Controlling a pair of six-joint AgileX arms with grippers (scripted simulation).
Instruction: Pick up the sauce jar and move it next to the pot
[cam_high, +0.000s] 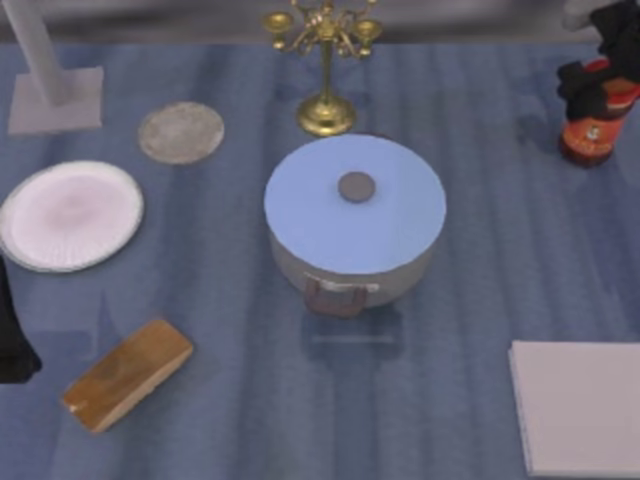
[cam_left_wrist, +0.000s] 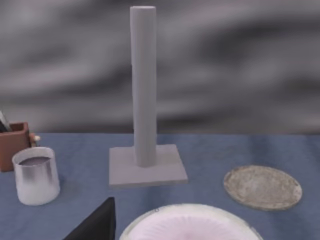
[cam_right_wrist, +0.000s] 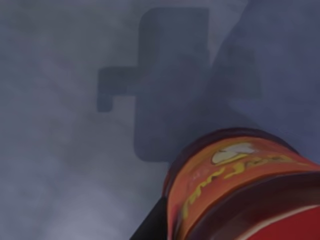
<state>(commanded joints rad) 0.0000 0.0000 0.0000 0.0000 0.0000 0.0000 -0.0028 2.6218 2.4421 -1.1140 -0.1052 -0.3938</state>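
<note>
Sauce jar (cam_high: 596, 127) gripped in our right pincer (cam_high: 590, 85), pot (cam_high: 354, 222) well to its left on the tabletop (cam_high: 480, 300), our left pincer (cam_high: 12, 345) unreadable.

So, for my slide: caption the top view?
Right gripper at the jar, far right of the pot; left arm parked.

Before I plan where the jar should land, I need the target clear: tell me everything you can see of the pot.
The pot is large and round, with a grey-white body, standing upright near the middle of the table. A flat light-blue lid covers it fully, with a small dark grey knob at its centre. A brownish side handle faces the near edge of the top view. Nothing visibly touches it; the brass candelabra stands close behind it. The sauce jar is far off at the right, with the right gripper on it.
</note>
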